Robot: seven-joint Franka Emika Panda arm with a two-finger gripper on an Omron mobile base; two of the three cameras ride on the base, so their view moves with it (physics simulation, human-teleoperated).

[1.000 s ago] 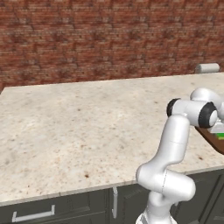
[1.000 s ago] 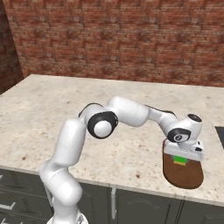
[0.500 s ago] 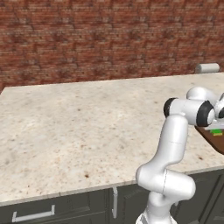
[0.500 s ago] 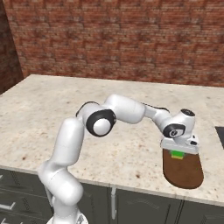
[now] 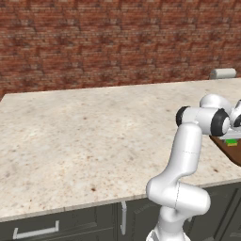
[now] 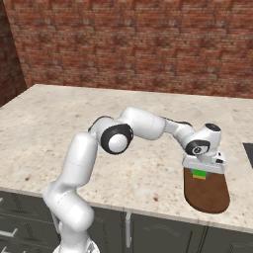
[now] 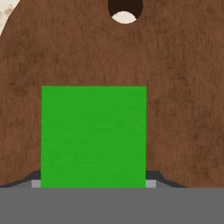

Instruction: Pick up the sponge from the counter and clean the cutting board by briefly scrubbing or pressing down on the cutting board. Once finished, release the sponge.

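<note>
The gripper point(image 6: 203, 169) has closed on the sponge point(image 7: 93, 136), which fills the gap between the fingers, and it now sits closer to the far end of the cutting board point(image 6: 207, 190) than it did a second ago, when it stood further toward the board's middle. The sponge shows beneath the hand as a green block with the brown wood directly under it. Whether it presses on the board or hangs just above cannot be told. Judging from this shift across the wood, the scrubbing stroke seems under way, and the release is not yet done.

Just ahead of the fingers, the board's hanging hole point(image 7: 125, 9) opens onto pale stone. All around the board lies the counter point(image 6: 74, 128), bare near the hand, so nothing blocks a further stroke. Far beyond the gripper, against the brick wall point(image 5: 117, 42), a grey cylinder point(image 5: 222, 73) lies on its side, well apart from the work.
</note>
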